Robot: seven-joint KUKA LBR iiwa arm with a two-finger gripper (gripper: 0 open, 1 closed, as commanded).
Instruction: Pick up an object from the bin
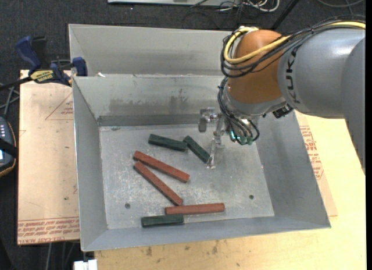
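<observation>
My gripper hangs low in the middle of the bin, just right of a short dark green bar that lies slanted on the floor. It reaches down at that bar's right end; I cannot tell whether it touches it. A second dark green bar lies just left of the first. Two long red-brown bars lie slanted side by side to the lower left of the gripper. Nothing shows in the gripper.
Near the bin's front wall lie another red-brown bar and a dark green bar. The arm with its orange cover and cables comes in over the bin's right back part. Bare floor lies to the right of the gripper.
</observation>
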